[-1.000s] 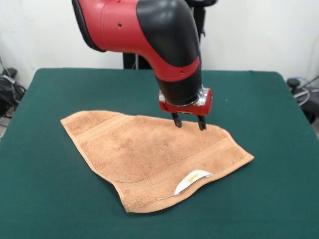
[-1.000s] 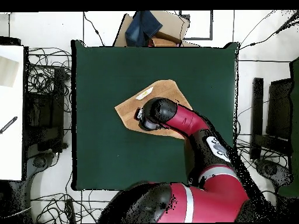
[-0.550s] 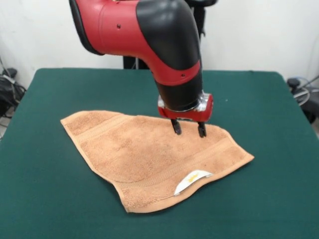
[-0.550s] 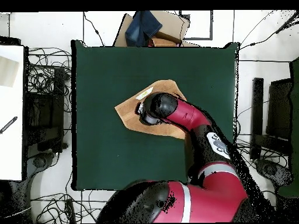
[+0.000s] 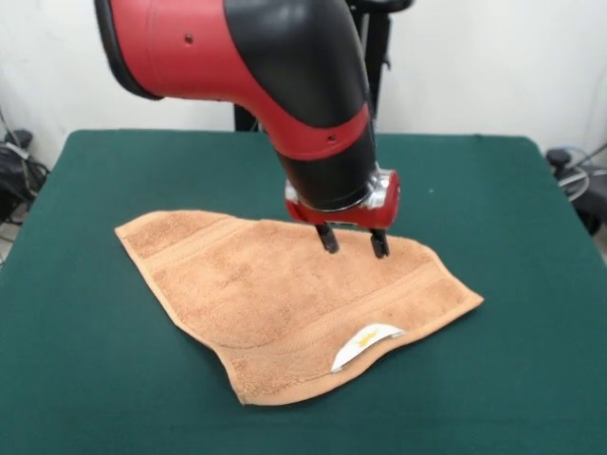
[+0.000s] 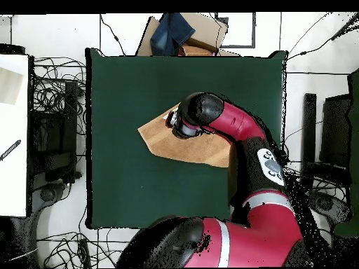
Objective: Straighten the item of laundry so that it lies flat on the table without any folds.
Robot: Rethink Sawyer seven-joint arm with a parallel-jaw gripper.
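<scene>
Above your orange-tan terry towel (image 5: 285, 303) on the dark green felt table (image 5: 85, 379), the gripper (image 5: 353, 245) hovers, fingers spread, grasping nothing.

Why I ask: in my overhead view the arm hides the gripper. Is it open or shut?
Observer: Open. In the front view the gripper has its two fingers spread apart with nothing between them.
Operator: Where is it over the towel?
Observer: It points down at the towel just inside one edge. The tips do not touch the cloth.
Operator: Does the towel lie flat?
Observer: Not fully. Its outline is not a rectangle, and the edge by the white label lifts in a small wave off the table.
</scene>
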